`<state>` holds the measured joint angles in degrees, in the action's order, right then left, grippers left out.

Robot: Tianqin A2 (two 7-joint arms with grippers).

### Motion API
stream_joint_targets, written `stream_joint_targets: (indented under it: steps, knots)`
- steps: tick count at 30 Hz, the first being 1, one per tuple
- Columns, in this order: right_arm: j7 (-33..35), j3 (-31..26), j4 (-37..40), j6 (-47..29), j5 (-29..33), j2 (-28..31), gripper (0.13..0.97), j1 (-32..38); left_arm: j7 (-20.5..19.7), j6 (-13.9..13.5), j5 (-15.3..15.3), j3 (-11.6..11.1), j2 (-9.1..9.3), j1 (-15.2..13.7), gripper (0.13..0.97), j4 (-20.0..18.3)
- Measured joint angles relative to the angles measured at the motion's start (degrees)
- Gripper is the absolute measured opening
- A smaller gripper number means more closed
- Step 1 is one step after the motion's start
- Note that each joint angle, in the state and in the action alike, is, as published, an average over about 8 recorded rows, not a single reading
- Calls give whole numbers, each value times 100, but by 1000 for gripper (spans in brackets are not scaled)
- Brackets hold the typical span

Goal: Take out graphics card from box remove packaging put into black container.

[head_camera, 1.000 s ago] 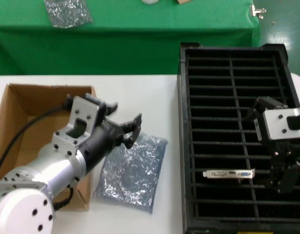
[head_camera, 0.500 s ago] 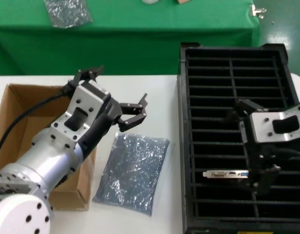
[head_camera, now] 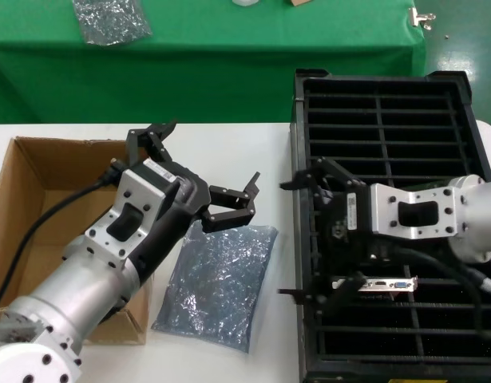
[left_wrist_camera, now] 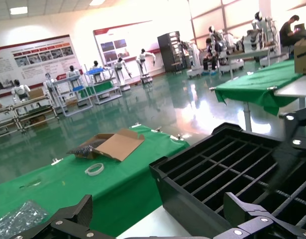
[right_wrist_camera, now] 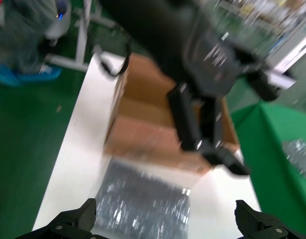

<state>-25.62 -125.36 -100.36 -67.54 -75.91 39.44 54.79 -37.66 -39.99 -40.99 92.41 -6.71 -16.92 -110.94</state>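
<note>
The graphics card stands in a slot of the black container, its silver bracket facing up, and nothing holds it. The packaging lies flat and empty on the white table between the box and the container. My left gripper hovers open above the bag's far end, beside the box. My right gripper is open wide over the container's left wall, pointing toward the bag. The right wrist view looks down on the packaging and the box between the open right gripper.
A green-clothed table runs along the back with a similar silvery bag on it. The left wrist view shows the container and the green cloth beyond the open left gripper. My left arm fills the right wrist view's far side.
My right gripper left the card's end, swung left across the container and turned toward the bag. My left gripper rose off the bag. The card stays in its slot.
</note>
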Motion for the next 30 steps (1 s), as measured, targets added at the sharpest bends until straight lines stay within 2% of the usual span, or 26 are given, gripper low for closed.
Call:
stream_joint_targets:
  steps: [4,13,30]
  knots:
    - [180,240,62,480,-193,-158,966,-390,268,284,-442,-5,-74,120,923,137]
    - [585,772,199,1543,-624,-510,966,-1255,859,914,-1420,-17,-240,387,965,441]
    - [1350,1776,457,3559,-1435,-1173,966,-2886,1984,2107,-3274,-39,-552,891,966,1015]
